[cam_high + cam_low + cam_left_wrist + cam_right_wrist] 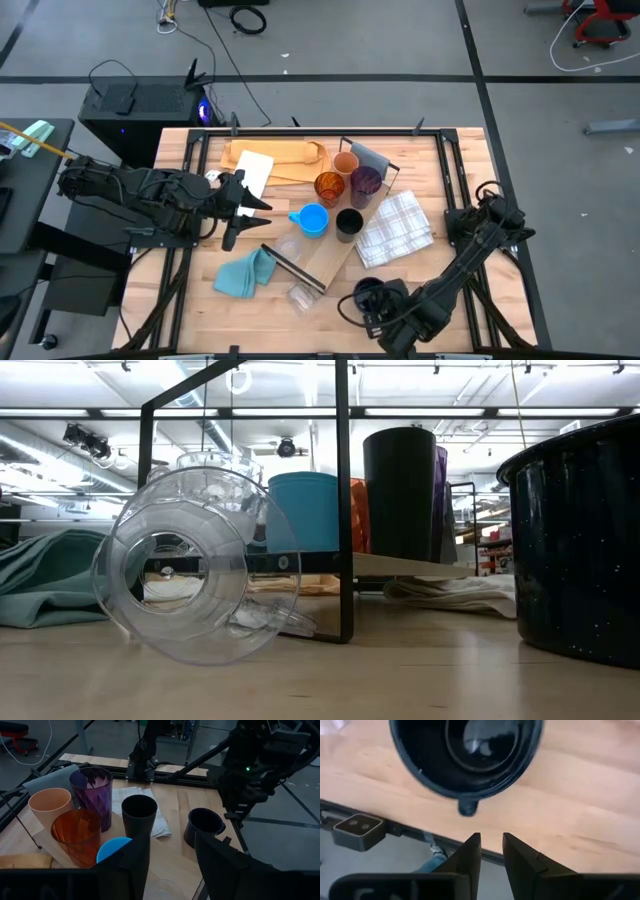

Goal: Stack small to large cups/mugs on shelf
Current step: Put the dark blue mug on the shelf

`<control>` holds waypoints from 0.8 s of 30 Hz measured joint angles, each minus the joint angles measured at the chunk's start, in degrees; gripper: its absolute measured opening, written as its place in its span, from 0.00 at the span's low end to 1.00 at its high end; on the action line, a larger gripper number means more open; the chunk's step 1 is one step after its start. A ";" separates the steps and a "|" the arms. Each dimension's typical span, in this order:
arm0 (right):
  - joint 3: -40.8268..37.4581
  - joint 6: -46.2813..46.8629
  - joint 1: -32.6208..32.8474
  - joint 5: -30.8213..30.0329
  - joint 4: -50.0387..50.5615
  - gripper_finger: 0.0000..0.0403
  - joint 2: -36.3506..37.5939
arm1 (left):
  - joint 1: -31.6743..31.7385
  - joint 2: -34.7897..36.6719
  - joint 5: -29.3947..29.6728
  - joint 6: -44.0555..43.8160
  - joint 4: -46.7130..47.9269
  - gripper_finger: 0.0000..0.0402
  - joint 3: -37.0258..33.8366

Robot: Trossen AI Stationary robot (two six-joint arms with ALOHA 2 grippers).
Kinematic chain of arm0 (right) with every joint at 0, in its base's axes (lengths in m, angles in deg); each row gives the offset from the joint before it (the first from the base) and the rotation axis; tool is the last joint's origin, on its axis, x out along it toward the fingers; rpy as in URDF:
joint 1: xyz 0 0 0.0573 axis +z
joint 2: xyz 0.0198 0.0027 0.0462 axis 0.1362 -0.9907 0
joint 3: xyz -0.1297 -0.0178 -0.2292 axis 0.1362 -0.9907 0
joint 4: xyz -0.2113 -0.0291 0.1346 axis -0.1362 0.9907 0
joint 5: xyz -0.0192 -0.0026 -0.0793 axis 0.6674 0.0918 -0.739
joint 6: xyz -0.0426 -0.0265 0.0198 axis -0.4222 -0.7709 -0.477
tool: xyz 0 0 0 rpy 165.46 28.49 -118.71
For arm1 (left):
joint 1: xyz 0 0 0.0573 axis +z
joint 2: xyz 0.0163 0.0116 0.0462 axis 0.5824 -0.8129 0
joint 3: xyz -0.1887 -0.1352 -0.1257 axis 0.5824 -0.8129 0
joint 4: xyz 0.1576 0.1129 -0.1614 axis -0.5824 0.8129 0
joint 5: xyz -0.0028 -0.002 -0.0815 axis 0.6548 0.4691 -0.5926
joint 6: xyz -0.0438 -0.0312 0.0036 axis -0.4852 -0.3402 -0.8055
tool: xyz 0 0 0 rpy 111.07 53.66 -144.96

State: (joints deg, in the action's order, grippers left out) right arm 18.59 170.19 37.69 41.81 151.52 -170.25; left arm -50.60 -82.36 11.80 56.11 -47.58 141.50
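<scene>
On the slanting light-wood shelf point(335, 255) stand a tan cup point(346, 163), an amber cup point(329, 187), a purple tumbler point(365, 183), a light blue mug point(313, 220) and a black cup point(349, 223). One clear cup point(185, 575) lies on its side by the shelf's near end; another point(285, 250) is beside it. A dark mug point(465, 750) stands upright on the table near its front edge. My right gripper point(491, 847) points down just beside the mug's handle stub point(467, 808), narrowly open, nothing between its fingers. My left gripper point(175, 862) hovers open left of the cups.
A teal cloth point(245, 272) lies front left and a white checked cloth point(397, 228) to the right of the shelf. A folded yellow-orange cloth and a white card point(252, 170) lie at the back. The table's front edge point(420, 832) runs close to the dark mug.
</scene>
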 joint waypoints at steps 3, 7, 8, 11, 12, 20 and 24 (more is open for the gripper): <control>0.00 0.08 -0.15 -0.26 -2.06 0.22 -1.47 | 0.00 0.00 0.00 0.00 -0.01 0.41 0.00; 0.00 -0.07 -0.58 -0.75 -4.64 0.22 -3.33 | 0.02 0.00 0.00 0.07 -0.01 0.41 0.00; 0.00 -0.53 -0.84 -0.83 -5.28 0.22 -3.84 | 0.01 0.00 0.00 0.04 -0.01 0.41 0.00; -0.02 -3.78 -1.14 -1.15 -7.59 0.23 -4.97 | 0.00 0.00 0.00 -0.04 -0.03 0.41 0.00; -0.02 -4.64 -1.26 -1.34 -8.52 0.23 -5.21 | 0.00 0.00 0.00 -0.05 -0.01 0.41 0.00; -0.01 -4.37 -2.23 -1.33 -8.03 0.32 -5.57 | 0.01 0.00 -1.73 -0.70 0.10 0.41 0.00; 0.00 -4.53 -2.32 -1.42 -7.64 0.32 -5.54 | -0.02 0.00 -2.38 -1.61 0.43 0.41 0.00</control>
State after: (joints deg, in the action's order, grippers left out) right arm 18.59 165.66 35.37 40.39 143.88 -175.79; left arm -50.62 -82.36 9.42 54.50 -47.15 141.50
